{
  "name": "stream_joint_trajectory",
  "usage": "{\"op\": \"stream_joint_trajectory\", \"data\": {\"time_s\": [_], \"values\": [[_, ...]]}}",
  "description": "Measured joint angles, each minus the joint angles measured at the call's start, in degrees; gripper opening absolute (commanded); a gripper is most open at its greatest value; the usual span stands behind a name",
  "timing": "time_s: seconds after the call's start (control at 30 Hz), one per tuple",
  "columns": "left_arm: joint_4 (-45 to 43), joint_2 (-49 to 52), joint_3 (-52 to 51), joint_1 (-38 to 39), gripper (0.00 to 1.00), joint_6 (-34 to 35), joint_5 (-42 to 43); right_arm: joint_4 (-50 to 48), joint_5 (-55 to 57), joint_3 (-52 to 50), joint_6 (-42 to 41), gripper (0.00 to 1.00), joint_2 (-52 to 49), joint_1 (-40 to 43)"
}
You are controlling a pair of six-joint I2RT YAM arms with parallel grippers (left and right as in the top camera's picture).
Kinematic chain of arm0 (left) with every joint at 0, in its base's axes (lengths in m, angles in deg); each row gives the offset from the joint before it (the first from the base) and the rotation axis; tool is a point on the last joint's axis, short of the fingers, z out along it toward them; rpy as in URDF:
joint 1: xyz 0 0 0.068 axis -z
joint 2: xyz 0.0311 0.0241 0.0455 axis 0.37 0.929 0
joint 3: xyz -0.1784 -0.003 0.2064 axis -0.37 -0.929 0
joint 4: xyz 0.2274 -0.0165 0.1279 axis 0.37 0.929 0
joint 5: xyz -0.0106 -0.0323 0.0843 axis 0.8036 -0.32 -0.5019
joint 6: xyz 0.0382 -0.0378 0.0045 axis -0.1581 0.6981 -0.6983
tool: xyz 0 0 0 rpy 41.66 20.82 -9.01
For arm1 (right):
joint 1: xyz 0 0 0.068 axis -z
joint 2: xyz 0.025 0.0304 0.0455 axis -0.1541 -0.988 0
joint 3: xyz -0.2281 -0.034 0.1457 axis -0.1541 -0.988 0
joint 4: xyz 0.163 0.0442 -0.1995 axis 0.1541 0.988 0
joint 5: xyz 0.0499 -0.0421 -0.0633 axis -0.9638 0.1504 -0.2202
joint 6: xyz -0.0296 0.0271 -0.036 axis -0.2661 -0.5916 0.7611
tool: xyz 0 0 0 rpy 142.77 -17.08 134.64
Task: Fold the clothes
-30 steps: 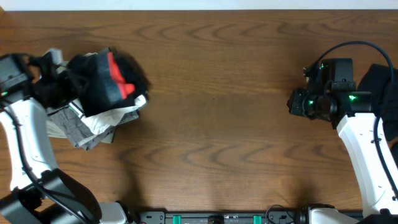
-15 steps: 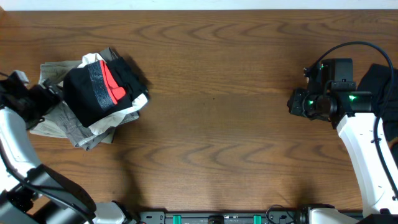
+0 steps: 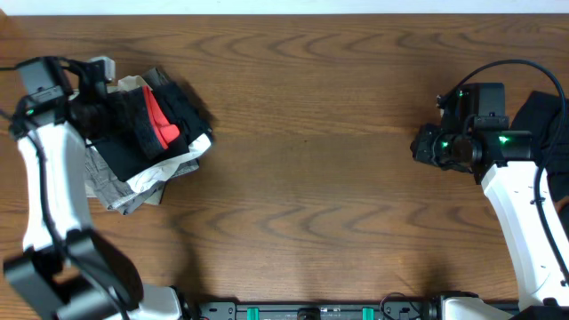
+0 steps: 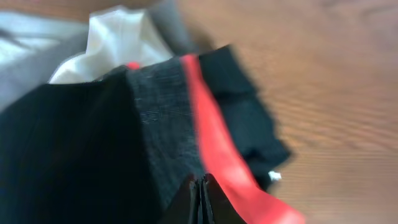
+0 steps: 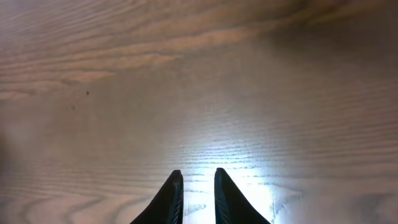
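Overhead, a wooden table [image 3: 311, 178] with a robot arm at each side. The heap of clothes [image 3: 133, 156] lies at the table's left end, under the left arm. On top is a black garment [image 3: 120, 147] with a red band [image 3: 160, 124]. The band runs from the far side toward the near side, leaning slightly right. White cloth [image 3: 158, 173] and grey cloth [image 3: 116, 188] stick out below it, so the heap's long axis slants toward the near left.

The left gripper [image 4: 200, 190] moves well above the black garment beside the red band, its fingers pressed together. Whether any fabric is pinched between them cannot be told.

The right gripper [image 5: 197, 175] hangs over bare wood, well apart from the heap. Its fingers are a narrow gap apart and hold nothing.
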Motion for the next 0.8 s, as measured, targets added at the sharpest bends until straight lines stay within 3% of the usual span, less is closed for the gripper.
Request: {"op": "stream_joint_trajectory", "data": {"time_s": [0.1, 0.23, 0.4, 0.47, 0.6, 0.67, 0.8], "values": [[-0.59, 7.21, 0.0, -0.52, 0.06, -0.83, -3.37, 0.66, 0.0, 0.0, -0.35, 0.15, 0.0, 0.0], [-3.13, 14.4, 0.0, -2.01, 0.15, 0.02, -5.53, 1.79, 0.0, 0.0, -0.61, 0.15, 0.0, 0.02], [-5.86, 14.91, 0.24, -4.24, 0.17, 3.19, -5.51, 3.43, -0.02, 0.0, -0.79, 0.15, 0.0, 0.02], [-5.81, 14.91, 0.39, -5.49, 0.26, 4.52, -5.16, 4.17, 0.0, 0.0, -0.81, 0.15, 0.0, 0.02], [-2.82, 14.75, 2.47, -6.86, 0.38, 6.51, -2.03, 4.96, 0.0, 0.0, -0.81, 0.15, 0.0, 0.02], [0.17, 14.12, 3.91, -6.95, 0.39, 7.1, -0.68, 5.01, -0.04, 0.0, -0.81, 0.13, 0.0, 0.0], [8.55, 8.98, 8.72, -5.97, 0.4, 5.97, 3.5, 1.9, -1.18, 0.0, -0.28, 0.21, 2.16, 0.0]]}}
